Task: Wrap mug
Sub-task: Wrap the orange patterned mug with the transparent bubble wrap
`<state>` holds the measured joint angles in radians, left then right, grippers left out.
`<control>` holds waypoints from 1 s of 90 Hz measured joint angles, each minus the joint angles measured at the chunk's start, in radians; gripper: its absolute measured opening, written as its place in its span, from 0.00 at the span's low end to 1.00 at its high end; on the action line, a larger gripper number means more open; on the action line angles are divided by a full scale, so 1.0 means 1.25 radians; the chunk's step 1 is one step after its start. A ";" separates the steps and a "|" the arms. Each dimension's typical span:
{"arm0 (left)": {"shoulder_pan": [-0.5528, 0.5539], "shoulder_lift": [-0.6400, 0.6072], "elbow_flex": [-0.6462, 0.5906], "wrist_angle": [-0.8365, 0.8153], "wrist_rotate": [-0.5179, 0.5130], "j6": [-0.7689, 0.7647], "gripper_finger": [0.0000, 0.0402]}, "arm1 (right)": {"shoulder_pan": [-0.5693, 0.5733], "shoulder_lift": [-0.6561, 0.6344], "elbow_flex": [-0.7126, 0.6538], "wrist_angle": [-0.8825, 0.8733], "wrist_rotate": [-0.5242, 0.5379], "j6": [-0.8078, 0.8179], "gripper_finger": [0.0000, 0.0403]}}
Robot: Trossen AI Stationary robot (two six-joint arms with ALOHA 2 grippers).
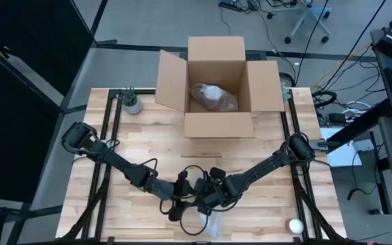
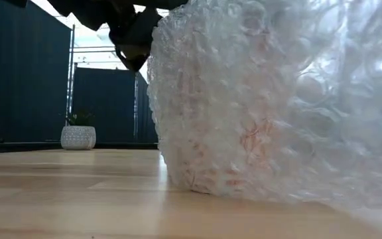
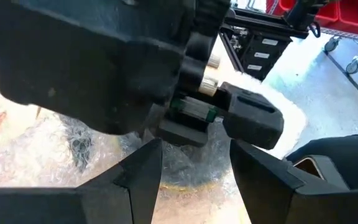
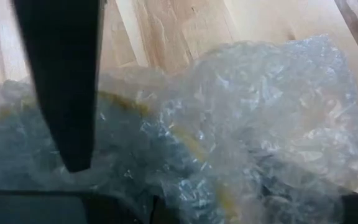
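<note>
The mug, wrapped in clear bubble wrap (image 2: 244, 106), stands upright on the wooden table near its front edge (image 1: 213, 219). A yellowish rim shows through the wrap (image 4: 185, 146). Both arms meet above it. My left gripper (image 3: 194, 180) is open and points down, with its fingers on either side of the wrap bunched at the mug's top. My right gripper (image 1: 204, 201) hangs close in front of it, and its body fills the left wrist view (image 3: 104, 62). The low view shows a gripper part (image 2: 131, 36) at the bundle's upper edge. My left gripper comes from above, its fingers pointing down at the wrap over the mug's mouth. One dark fingertip (image 4: 73, 158) ends on the wrap just inside the yellowish rim. I cannot tell whether it presses the wrap. The mug stays upright on the table.
An open cardboard box (image 1: 216, 119) stands at the far centre with a wrapped bundle (image 1: 213, 97) inside. A small plant pot (image 1: 133, 103) sits at the far left, and a white ball (image 1: 296, 224) lies near the front right. Black rails run along both table sides.
</note>
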<state>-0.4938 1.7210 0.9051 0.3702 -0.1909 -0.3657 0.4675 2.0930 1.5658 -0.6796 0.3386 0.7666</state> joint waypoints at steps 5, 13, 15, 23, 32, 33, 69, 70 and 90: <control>0.000 -0.002 0.000 0.001 0.000 0.004 0.44 | 0.000 0.000 0.000 0.000 0.000 0.000 0.46; 0.000 -0.002 0.000 0.001 0.000 0.004 0.44 | 0.000 0.000 0.000 0.000 -0.002 0.000 0.46; 0.000 -0.002 0.000 0.000 0.000 0.004 0.44 | 0.000 0.000 0.000 0.000 -0.002 0.000 0.46; 0.000 -0.002 0.000 0.001 0.000 0.005 0.44 | 0.000 0.000 0.000 0.000 -0.002 0.000 0.46; 0.000 -0.006 0.000 -0.026 -0.004 0.005 0.44 | 0.000 0.000 0.000 0.000 -0.003 -0.001 0.46; 0.000 -0.007 0.000 -0.031 -0.007 0.005 0.44 | 0.000 0.000 0.000 0.000 -0.003 0.000 0.46; 0.006 -0.133 0.001 -0.318 -0.214 -0.024 0.44 | 0.003 0.000 0.000 0.008 -0.003 -0.019 0.46; 0.006 -0.133 0.001 -0.326 -0.220 -0.027 0.44 | 0.003 0.000 0.000 0.008 -0.003 -0.020 0.46; 0.036 -0.102 0.001 -0.320 -0.193 0.027 0.44 | 0.004 0.000 0.000 0.014 -0.002 -0.023 0.46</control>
<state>-0.4486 1.5935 0.9066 -0.0296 -0.4319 -0.3323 0.4721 2.0926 1.5661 -0.6620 0.3355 0.7378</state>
